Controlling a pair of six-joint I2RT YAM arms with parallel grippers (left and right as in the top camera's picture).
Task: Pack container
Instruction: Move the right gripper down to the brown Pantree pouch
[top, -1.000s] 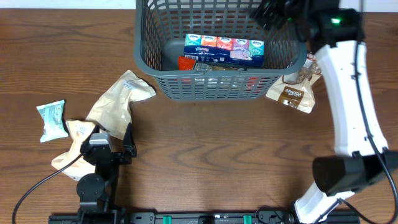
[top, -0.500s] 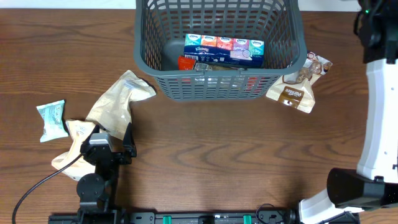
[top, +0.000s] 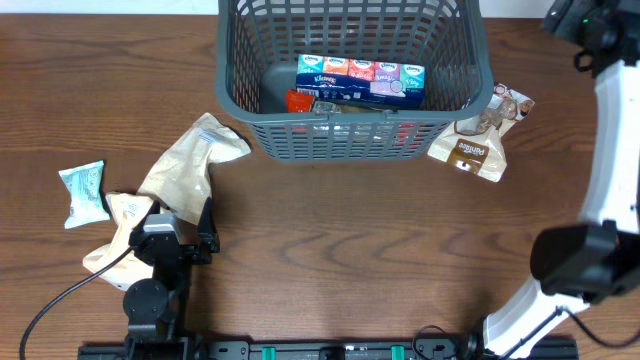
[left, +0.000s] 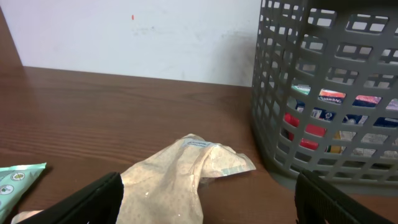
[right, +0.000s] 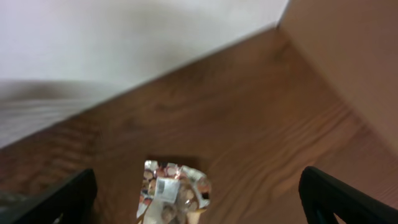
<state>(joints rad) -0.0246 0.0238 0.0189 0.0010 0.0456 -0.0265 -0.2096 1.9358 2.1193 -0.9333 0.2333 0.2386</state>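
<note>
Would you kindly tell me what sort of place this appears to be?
Probably a robot test bench in a lab, not a home: a wooden table against a plain white wall, a left arm and right arm at its edge, and a grey basket with loose packets beside it.

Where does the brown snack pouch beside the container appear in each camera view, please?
Overhead: the brown snack pouch lies right of centre, by the container's near right corner.
Left wrist: not in it.
Right wrist: the brown snack pouch sits at bottom centre, cut by the edge.
Shared landmark: the wooden table, seen in all three views.
</note>
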